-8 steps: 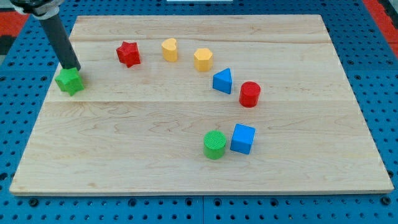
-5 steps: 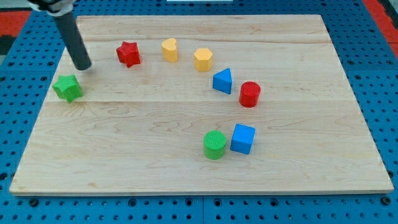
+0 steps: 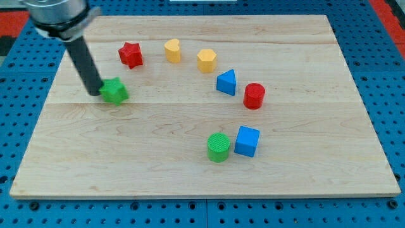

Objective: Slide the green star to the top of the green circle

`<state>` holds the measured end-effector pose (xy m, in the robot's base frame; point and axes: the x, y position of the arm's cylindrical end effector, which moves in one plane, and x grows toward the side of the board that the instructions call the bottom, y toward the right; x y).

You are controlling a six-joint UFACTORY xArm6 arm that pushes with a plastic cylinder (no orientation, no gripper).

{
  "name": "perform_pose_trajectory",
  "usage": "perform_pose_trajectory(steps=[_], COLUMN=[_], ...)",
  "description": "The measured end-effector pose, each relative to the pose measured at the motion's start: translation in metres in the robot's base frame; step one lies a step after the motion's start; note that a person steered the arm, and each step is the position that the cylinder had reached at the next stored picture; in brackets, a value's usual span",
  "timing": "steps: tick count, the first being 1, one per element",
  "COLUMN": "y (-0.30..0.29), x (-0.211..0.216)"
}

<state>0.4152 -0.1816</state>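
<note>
The green star (image 3: 114,91) lies on the wooden board (image 3: 126,164) at the left, below the red star (image 3: 130,54). My tip (image 3: 95,93) touches the green star's left side. The green circle (image 3: 218,147) stands at the lower middle, far to the right and below the green star, with the blue cube (image 3: 247,140) close by its right side.
A yellow rounded block (image 3: 173,50) and a yellow hexagon (image 3: 206,60) lie near the top middle. A blue triangle (image 3: 226,82) and a red cylinder (image 3: 254,95) lie right of centre, above the green circle.
My tip left the green star, swung round to its left side, and the green star has moved right from the board's left edge to below the red star.
</note>
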Motion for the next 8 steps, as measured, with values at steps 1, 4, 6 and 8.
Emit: perform_pose_trajectory(steps=[1, 4, 6, 8], y=[0.025, 0.106, 0.155, 0.165], x=[-0.007, -0.003, -0.001, 0.042])
